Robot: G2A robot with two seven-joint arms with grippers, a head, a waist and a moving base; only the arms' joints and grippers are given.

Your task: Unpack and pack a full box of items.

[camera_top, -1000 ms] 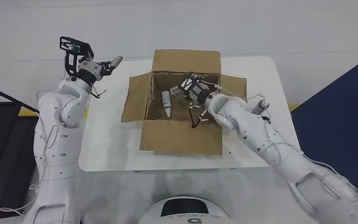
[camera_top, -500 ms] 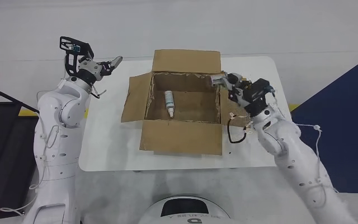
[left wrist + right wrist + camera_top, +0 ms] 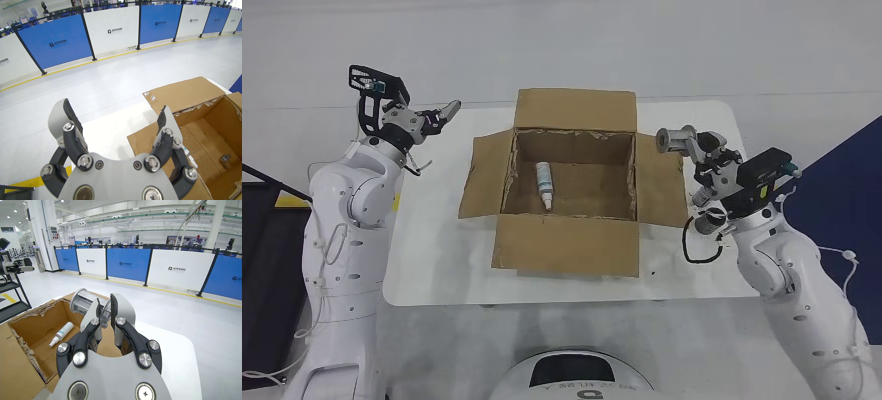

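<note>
**Right claw holds a metal cylinder beside the open box**

The brown cardboard box (image 3: 562,245) (image 3: 181,94) (image 3: 11,344) sits in the middle of the white rounded counter (image 3: 442,270) (image 3: 170,347) (image 3: 105,130). All four of its flaps are folded outward. The inner edges of the flaps are torn and ragged.

A slim white spray bottle with a pale printed label (image 3: 542,185) (image 3: 61,333) lies on its side on the box floor. It is toward the left half of the box, with its nozzle pointing at the near wall. The left wrist view also shows a small grey metal piece (image 3: 225,158) on the box floor, apart from the bottle.

The right claw (image 3: 694,143) (image 3: 105,300) is raised over the far end of the box's right-hand flap, just outside the box's far right corner. It pinches a silvery slotted metal cylinder (image 3: 672,138) (image 3: 83,301) by its metal end piece, with the ribbed pads pressed close against that piece. The cylinder sticks out sideways from the claw toward the box. It hangs in the air, clear of the cardboard.

The left claw (image 3: 447,108) (image 3: 115,105) is held up near the counter's far left corner, well apart from the box's contents. Its two black-ribbed fingers (image 3: 72,117) are spread wide with nothing between them. It points toward the far edge of the counter and the left flap.
</note>
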